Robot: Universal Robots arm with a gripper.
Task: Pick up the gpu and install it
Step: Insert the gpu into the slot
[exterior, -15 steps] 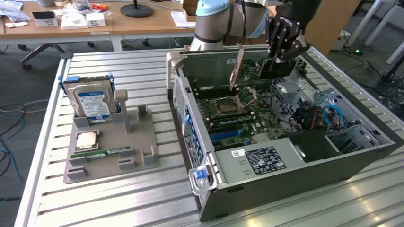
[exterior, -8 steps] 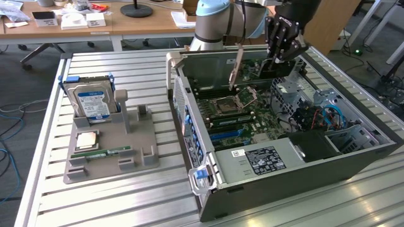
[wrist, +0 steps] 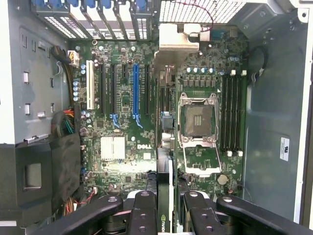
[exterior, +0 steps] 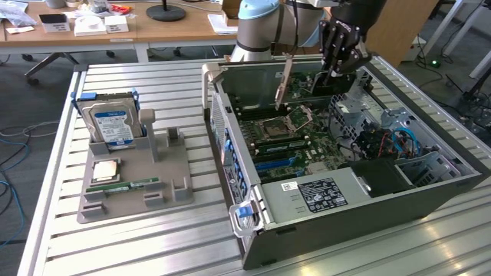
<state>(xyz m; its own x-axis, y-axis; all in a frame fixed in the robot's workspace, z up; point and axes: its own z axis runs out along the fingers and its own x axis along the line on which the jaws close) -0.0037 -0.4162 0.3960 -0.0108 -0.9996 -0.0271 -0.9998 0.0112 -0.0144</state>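
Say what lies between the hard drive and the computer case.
Exterior view: beside the hard drive, the grey holder's empty upright posts, then a bare strip of table before the computer case.

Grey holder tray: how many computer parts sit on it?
3. A hard drive stands upright at the tray's far end, a processor chip lies flat before it, and a green memory stick lies nearest the camera. None looks hidden.

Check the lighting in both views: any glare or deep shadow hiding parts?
Exterior view: glare streaks the slatted metal table at the view's lower right. Wrist view: the perforated vent panel is washed out; the black fingers gripping the thin dark gpu card are in shadow.
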